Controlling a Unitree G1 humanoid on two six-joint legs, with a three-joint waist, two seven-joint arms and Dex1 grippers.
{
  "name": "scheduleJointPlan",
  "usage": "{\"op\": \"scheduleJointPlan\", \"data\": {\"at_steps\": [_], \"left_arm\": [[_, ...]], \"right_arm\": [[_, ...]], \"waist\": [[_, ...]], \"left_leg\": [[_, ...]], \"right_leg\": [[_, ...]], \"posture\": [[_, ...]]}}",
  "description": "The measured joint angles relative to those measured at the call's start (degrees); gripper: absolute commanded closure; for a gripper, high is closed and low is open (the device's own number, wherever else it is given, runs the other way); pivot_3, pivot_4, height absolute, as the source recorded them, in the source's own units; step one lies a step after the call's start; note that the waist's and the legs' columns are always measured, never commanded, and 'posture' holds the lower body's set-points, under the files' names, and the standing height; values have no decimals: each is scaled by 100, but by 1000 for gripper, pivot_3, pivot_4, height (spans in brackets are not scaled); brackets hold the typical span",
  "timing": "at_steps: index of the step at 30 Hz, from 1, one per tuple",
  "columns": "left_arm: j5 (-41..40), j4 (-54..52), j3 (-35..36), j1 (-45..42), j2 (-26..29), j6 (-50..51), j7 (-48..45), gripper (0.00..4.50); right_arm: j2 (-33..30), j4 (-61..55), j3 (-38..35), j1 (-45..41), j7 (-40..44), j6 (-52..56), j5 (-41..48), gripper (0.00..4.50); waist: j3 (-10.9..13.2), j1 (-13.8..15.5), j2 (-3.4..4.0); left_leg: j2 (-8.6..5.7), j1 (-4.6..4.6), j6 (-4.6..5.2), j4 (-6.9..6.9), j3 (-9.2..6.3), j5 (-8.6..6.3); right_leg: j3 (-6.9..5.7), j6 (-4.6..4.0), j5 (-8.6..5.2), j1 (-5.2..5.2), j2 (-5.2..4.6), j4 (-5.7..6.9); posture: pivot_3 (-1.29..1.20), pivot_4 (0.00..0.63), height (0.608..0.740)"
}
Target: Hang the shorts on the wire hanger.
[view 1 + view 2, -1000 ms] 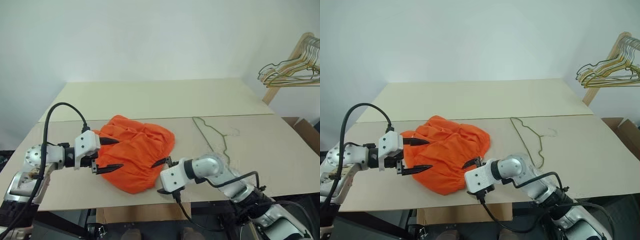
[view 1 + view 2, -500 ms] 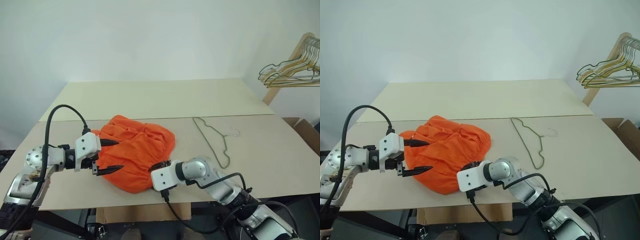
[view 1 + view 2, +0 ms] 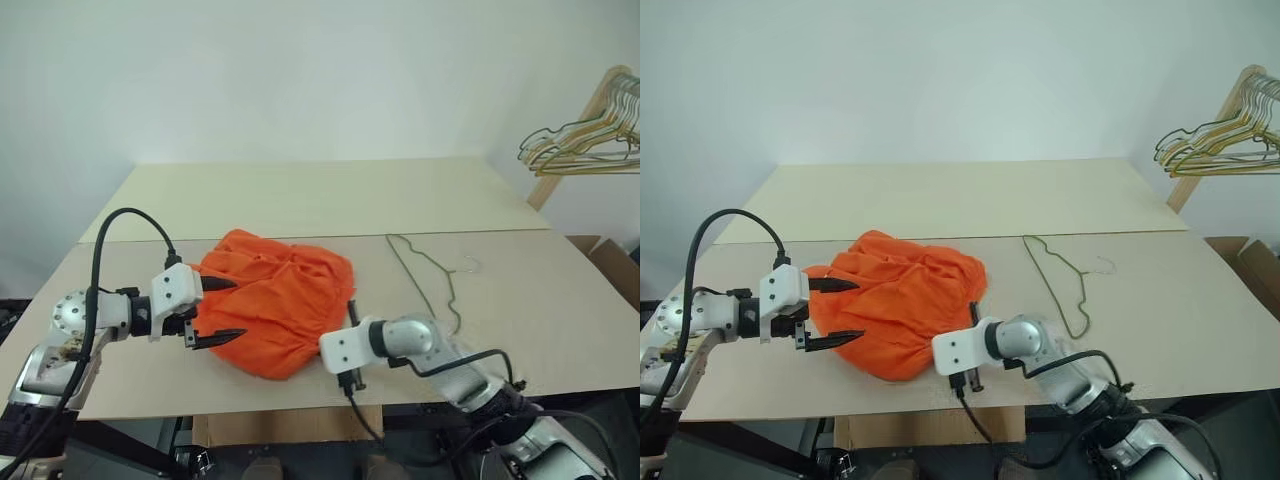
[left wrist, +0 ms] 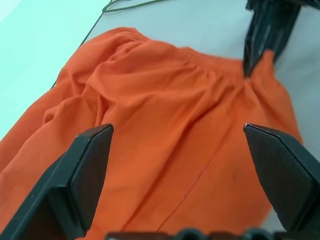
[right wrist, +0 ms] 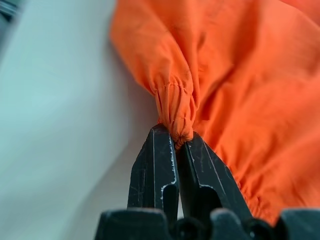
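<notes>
Plain white walls are enclosing the workspace, and a beige table (image 3: 300,195), made of two boards with a seam running across between them, is carrying all task items. All positions below are referenced to the shorts (image 3: 275,305).

The shorts are lying crumpled on the front board, close to its near edge, with the orange fabric bunched into folds. The gathered waistband is facing right, toward the wire hanger.

The right gripper (image 5: 176,145) is sitting at the near right corner of the shorts. Its two black fingers are pressed together and pinching a small fold of the gathered waistband edge; the fabric is puckering where it enters the fingertips. The pinched corner is being drawn slightly away from the main bundle.

The left gripper (image 3: 222,309) is sitting at the left side of the shorts, with its fingers spread wide. One fingertip is lying over the left edge of the fabric and the other is near the lower left hem. Nothing is clamped between them.

The wire hanger (image 3: 432,286) is lying flat on the table to the right of the shorts, apart from the fabric, its hook curving toward the right. A bare strip of table is separating the two.

Bare table surface is extending behind the shorts across the whole rear board. A cluster of wire hangers (image 3: 585,140) on a wooden rail is hanging far to the right of the shorts, beyond the table's rear right corner.
</notes>
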Motion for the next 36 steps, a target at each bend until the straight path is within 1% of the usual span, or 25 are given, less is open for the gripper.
{"op": "scheduleJointPlan", "data": {"at_steps": [2,5,7,9,12,16,18,23,25,27,29,32,36], "left_arm": [[-1,77,32,17,58,-35,-30,0],[-2,242,65,61,262,-120,-189,0],[2,419,66,142,444,-129,-393,0],[9,592,20,305,619,-137,-688,0],[0,891,-72,545,704,-225,-1088,0],[-234,1093,-102,628,538,-251,-1434,0],[-217,1269,-134,612,436,-445,-1462,0],[73,2110,-369,84,169,-795,-1434,0],[388,2566,-521,-239,32,-1030,-1263,0],[671,3043,-650,-547,-180,-1253,-1095,0],[694,3338,-695,-727,-376,-1316,-1065,0],[682,3613,-701,-944,-524,-1349,-1082,529],[490,3699,-586,-1039,-495,-1367,-1406,1799]], "right_arm": [[-365,-158,-574,-42,103,-16,336,4481],[-1068,-84,-1152,-80,362,-412,727,4481],[-1254,117,-1383,-65,449,-596,892,4481],[-1366,292,-1445,10,486,-761,952,4481],[-1436,473,-1446,135,500,-945,978,4481],[-1360,506,-1446,210,423,-972,989,4481],[-1245,503,-1445,213,362,-966,992,4481],[-1099,471,-1445,232,289,-866,1066,4481],[-1089,460,-1444,232,254,-865,1063,4481],[-1085,458,-1445,233,211,-863,1060,4481],[-1085,456,-1445,234,197,-862,1055,4481],[-1088,449,-1448,261,184,-845,1048,4500],[-1096,373,-1454,403,184,-770,1056,4500]], "waist": [[0,-8,0],[0,-19,-1],[0,-53,-1],[0,-104,0],[1,-162,0],[1,-170,-1],[1,-170,-1],[1,-153,0],[1,-144,-1],[0,-152,-1],[-1,-158,-2],[-1,-189,-3],[-1,-211,-3]], "left_leg": [[1,1,0,-2,0,0],[1,3,1,-7,1,0],[2,8,1,-11,3,-1],[2,9,1,-13,4,-1],[3,8,1,-12,5,-1],[4,8,1,-6,7,0],[5,10,1,-7,6,0],[2,9,3,-5,5,1],[1,7,3,-5,5,1],[0,6,3,-5,5,1],[0,3,3,-5,5,1],[1,2,4,-6,5,0],[2,2,4,-6,5,0]], "right_leg": [[0,0,0,0,0,-1],[0,-2,-2,0,0,-5],[1,-5,-4,0,1,-5],[2,-8,-6,0,1,-2],[2,-8,-7,0,0,-1],[2,-7,-6,1,0,0],[2,-8,-6,0,1,1],[2,-8,-5,4,1,2],[2,-8,-5,4,0,0],[3,-8,-5,3,0,0],[2,-8,-4,1,0,0],[3,-9,-4,-2,0,2],[3,-8,-4,-2,0,2]], "posture": [[53,0,740],[42,0,740],[37,0,740],[28,0,740],[19,0,740],[18,0,740],[18,0,740],[15,0,740],[10,0,740],[6,0,740],[-8,0,740],[-14,0,740],[-21,0,740]]}}
